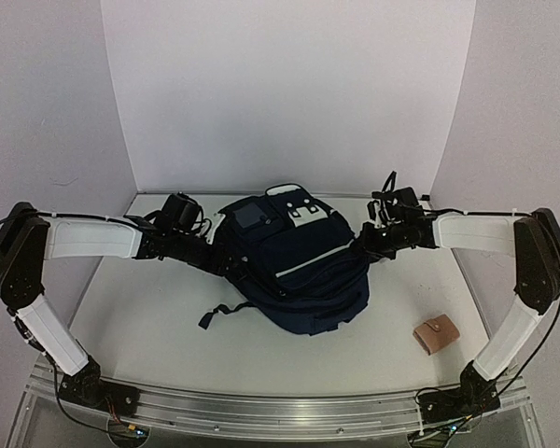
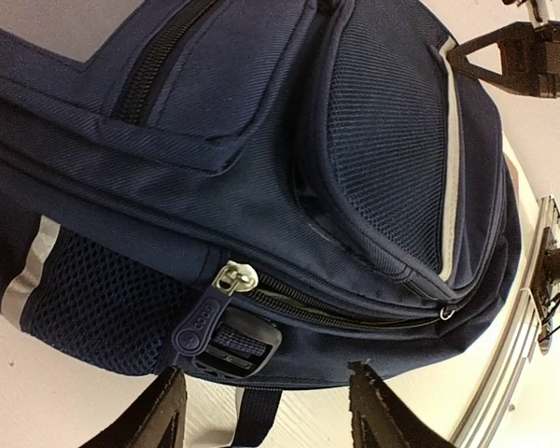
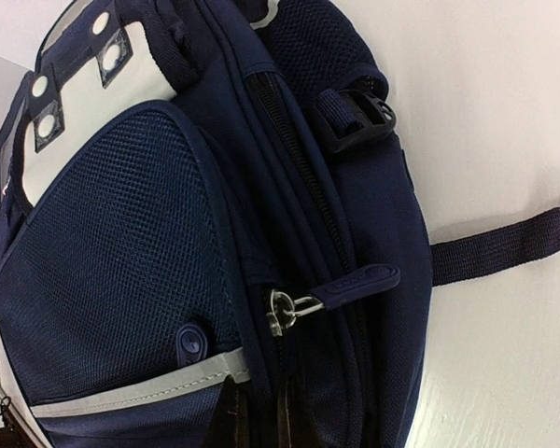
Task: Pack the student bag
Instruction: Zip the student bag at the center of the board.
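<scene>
The student bag (image 1: 294,257), dark navy with white stripes and white patches, lies in the middle of the table. My left gripper (image 1: 222,254) is at its left side. In the left wrist view the left gripper (image 2: 266,411) stands open, its fingers apart either side of a strap, just short of a buckle (image 2: 229,343) and a zipper pull (image 2: 203,315). The zipper beside that pull gapes slightly. My right gripper (image 1: 362,246) is at the bag's right side. In the right wrist view the right gripper (image 3: 259,422) is shut on a fold of the student bag (image 3: 121,271), just below another zipper pull (image 3: 355,283).
A small tan wallet (image 1: 436,336) lies on the table (image 1: 149,317) near the right arm's base. A loose bag strap (image 1: 219,313) trails toward the front. White walls close off the back and sides.
</scene>
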